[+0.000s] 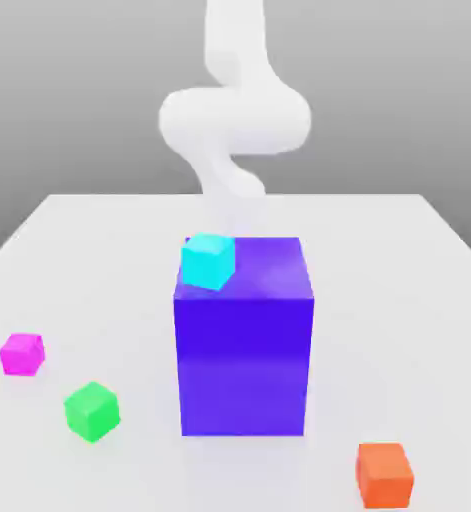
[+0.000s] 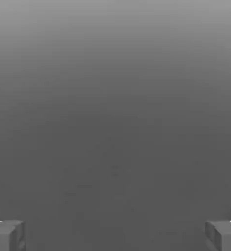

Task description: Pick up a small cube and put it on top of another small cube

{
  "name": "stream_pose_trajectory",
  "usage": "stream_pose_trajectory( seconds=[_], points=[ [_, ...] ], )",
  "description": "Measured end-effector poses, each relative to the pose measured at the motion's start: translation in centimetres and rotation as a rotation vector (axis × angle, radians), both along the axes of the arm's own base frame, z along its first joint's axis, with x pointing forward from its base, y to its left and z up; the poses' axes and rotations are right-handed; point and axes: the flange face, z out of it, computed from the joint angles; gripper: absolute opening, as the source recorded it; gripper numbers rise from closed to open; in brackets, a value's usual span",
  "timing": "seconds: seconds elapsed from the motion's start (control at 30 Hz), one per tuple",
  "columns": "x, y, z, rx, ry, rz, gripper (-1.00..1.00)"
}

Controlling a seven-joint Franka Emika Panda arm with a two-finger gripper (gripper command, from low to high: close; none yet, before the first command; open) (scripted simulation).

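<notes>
With my fingers (image 2: 9,236) spread wide and empty, I had not begun; next I needed to reach the magenta cube (image 1: 22,354), left of the green cube (image 1: 91,410).

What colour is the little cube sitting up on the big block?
Cyan, a light blue-green. The little cube on the big purple-blue block shows best in the exterior view.

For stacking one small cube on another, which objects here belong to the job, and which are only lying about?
Belong to the job:
- magenta cube, to be picked up
- green cube, to receive it
- gripper, open and holding nothing

Only lying about:
- cyan cube, resting on the big block
- big purple-blue block
- orange cube
</notes>
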Motion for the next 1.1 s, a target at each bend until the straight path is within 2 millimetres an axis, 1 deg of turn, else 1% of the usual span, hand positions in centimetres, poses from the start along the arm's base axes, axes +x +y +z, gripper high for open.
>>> stream_pose_trajectory(
  seconds=[0.07,0.17,0.27,0.37,0.47,0.57,0.67,0.73,0.8,0.87,0.9,0.97,1.1],
  points=[
    [1.9,-2.9,-3.5,0.032,0.053,-0.109,0.00],
    [3.7,-7.3,-8.7,0.082,0.124,-0.266,0.00],
    [4.4,-12.0,-14.1,0.136,0.190,-0.423,0.00],
    [3.8,-16.5,-19.6,0.195,0.252,-0.580,0.00],
    [2.2,-20.8,-25.1,0.258,0.311,-0.738,0.00],
    [-0.4,-24.5,-30.6,0.327,0.365,-0.896,0.00],
    [-3.8,-27.4,-35.9,0.401,0.416,-1.053,0.00],
    [-7.0,-29.4,-39.3,0.458,0.446,-1.175,0.00],
    [-10.3,-30.8,-42.6,0.517,0.473,-1.293,0.00],
    [-12.7,-30.9,-45.7,0.570,0.505,-1.382,0.00],
    [-13.5,-30.9,-47.1,0.589,0.517,-1.412,0.00],
    [-14.0,-30.9,-49.4,0.603,0.526,-1.434,0.00],
    [-14.3,-30.8,-53.7,0.606,0.530,-1.441,0.00]
  ],
)
